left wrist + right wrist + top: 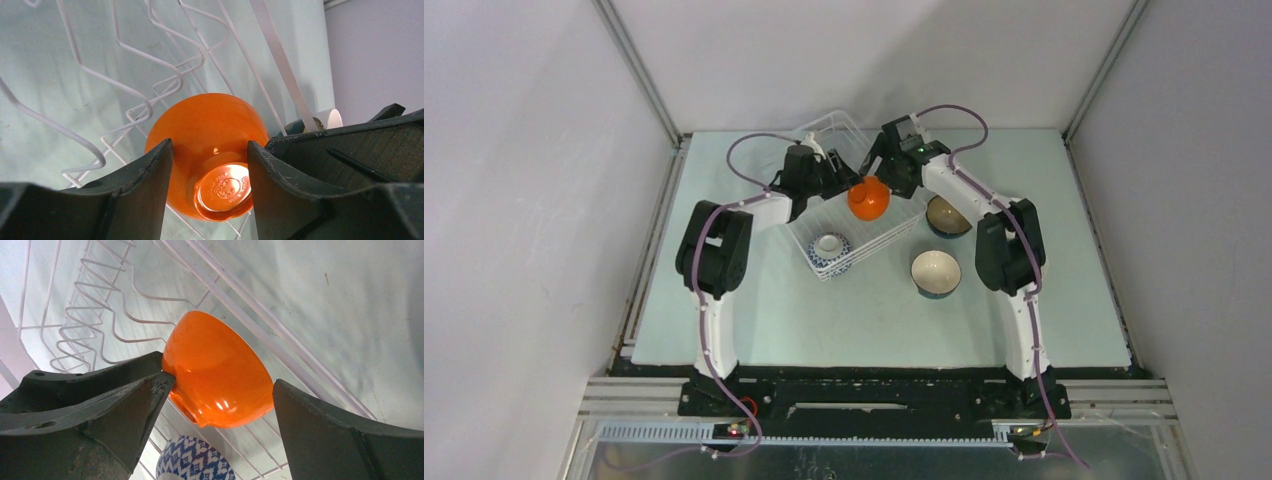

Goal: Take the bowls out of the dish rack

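Observation:
The white wire dish rack [834, 128] stands at the back middle of the table. An orange bowl [868, 198] rests on its side in the rack, between both grippers. My left gripper [848, 184] is closing on the orange bowl [207, 120]; its fingers [162, 165] are at the lower body on either side of the foot ring. My right gripper [882, 180] is open around the same bowl [220, 370]. Its left fingertip [162, 380] touches the bowl and the right one stands just off it. A blue-and-white bowl [829, 250] sits upside down at the rack's near end and also shows in the right wrist view [192, 460].
Two bowls stand upright on the table right of the rack: a dark one with a brown inside [947, 215] and a teal-and-white one with a cream inside [935, 272]. Rack tines [125, 50] rise under the left gripper. Rack rails [260, 330] run under the right gripper.

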